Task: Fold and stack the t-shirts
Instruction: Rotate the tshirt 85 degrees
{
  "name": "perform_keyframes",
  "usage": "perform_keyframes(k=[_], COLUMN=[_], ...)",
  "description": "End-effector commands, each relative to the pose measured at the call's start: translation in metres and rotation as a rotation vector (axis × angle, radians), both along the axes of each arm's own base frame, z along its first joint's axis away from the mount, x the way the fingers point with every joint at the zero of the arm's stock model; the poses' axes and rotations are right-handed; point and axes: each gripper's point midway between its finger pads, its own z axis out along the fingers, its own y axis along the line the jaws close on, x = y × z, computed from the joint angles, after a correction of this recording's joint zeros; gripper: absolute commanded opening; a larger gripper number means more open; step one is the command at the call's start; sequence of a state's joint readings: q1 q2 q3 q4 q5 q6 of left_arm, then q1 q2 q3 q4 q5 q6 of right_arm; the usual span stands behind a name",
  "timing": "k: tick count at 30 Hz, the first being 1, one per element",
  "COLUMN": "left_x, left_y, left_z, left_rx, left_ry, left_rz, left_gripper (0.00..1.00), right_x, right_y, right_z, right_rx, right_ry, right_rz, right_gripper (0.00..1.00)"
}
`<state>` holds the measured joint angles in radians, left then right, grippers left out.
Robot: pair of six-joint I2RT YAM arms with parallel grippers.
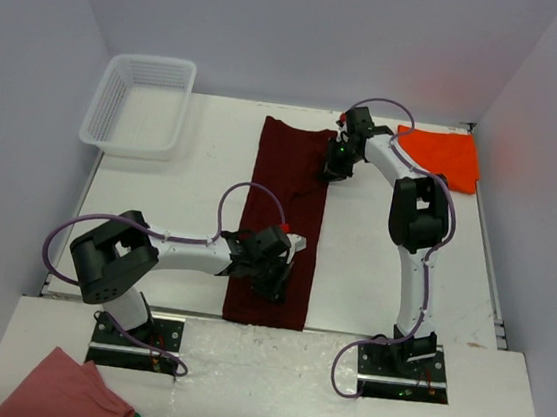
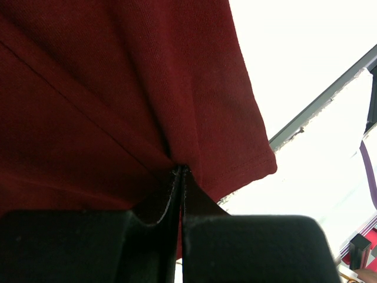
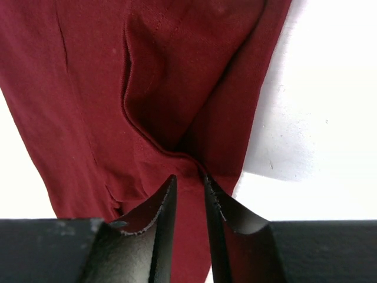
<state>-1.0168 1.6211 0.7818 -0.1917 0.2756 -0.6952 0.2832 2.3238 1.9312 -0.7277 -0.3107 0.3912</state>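
Note:
The dark maroon t-shirt (image 1: 283,209) lies as a long narrow strip down the middle of the table. My left gripper (image 1: 278,281) is at its near right edge, shut on a pinch of maroon fabric (image 2: 118,88) right at the fingertips (image 2: 181,168). My right gripper (image 1: 333,170) is down on the strip's far right corner. Its jaws (image 3: 189,177) stand a little apart on the maroon cloth (image 3: 177,76), with a raised fold just past the tips. The orange-red t-shirt (image 1: 441,155) lies folded at the far right of the table, behind the right arm.
A white mesh basket (image 1: 140,102) stands at the far left corner. A salmon-pink cloth with a green edge (image 1: 61,393) lies on the near ledge left of the left arm's base. Grey walls close in the table's sides and back.

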Motion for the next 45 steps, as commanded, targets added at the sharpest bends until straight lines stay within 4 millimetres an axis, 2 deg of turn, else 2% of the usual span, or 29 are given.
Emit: perform_keyframes(k=[1, 21, 32, 45], left_x=[-0.003, -0.004, -0.006, -0.008], left_y=[0.000, 0.000, 0.001, 0.000], left_z=[0.006, 0.006, 0.004, 0.005], left_rx=[-0.008, -0.011, -0.014, -0.026], left_ry=[-0.003, -0.002, 0.005, 0.011], left_rz=[-0.020, -0.028, -0.034, -0.042], left_gripper=[0.00, 0.00, 0.00, 0.00], right_x=[0.004, -0.004, -0.007, -0.016], right_y=[0.008, 0.008, 0.009, -0.002], right_z=[0.013, 0.003, -0.004, -0.008], right_rx=[0.034, 0.028, 0.020, -0.035], right_ry=[-0.027, -0.002, 0.017, 0.032], right_rz=[0.030, 0.040, 0.046, 0.015], right_gripper=[0.25, 0.26, 0.24, 0.23])
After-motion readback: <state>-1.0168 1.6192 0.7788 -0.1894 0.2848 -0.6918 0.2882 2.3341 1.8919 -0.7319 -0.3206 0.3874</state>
